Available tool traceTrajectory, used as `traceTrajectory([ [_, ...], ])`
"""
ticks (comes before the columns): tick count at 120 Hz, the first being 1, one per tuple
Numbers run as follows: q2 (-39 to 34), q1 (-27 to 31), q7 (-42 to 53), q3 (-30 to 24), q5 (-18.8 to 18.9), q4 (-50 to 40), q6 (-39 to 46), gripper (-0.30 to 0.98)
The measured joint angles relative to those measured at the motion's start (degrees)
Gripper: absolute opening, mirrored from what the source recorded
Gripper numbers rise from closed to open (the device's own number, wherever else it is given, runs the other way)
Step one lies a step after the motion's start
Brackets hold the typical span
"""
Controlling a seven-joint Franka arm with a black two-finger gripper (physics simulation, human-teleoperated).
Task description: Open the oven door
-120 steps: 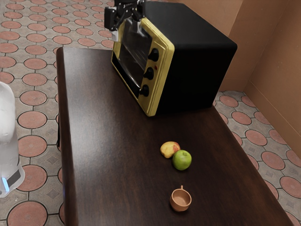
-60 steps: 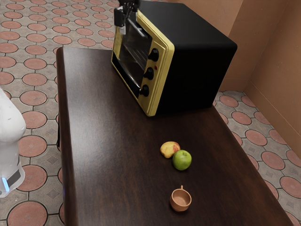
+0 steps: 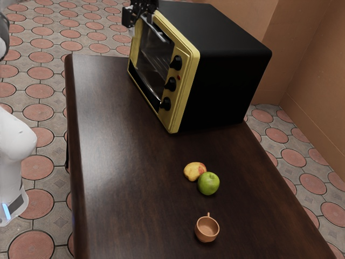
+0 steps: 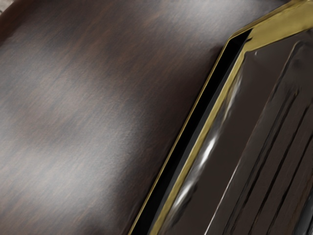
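Standing shut just beside the parted fingers of the gripper (image 3: 139, 26), the oven door (image 3: 152, 60) has its handle (image 3: 157, 33) near them, gripping and the whole pull seemingly left.

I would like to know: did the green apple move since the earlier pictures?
No, not in any direction. In the exterior view, the green apple lies on the same spot of the table, just as far from the oven as before.

A dark table (image 3: 118, 162) carries oven (image 3: 229, 59), yellow fruit (image 3: 192, 171), apple (image 3: 208, 184), cup (image 3: 207, 232).
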Motion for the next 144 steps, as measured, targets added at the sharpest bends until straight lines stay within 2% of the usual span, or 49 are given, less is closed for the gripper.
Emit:
traceTrajectory([
  [50,2.4,5.9,11.3,0.0,-0.2,0.0,5.4,0.69],
  [144,6.2,6.0,19.7,0.0,-1.7,-1.4,11.1,0.69],
])
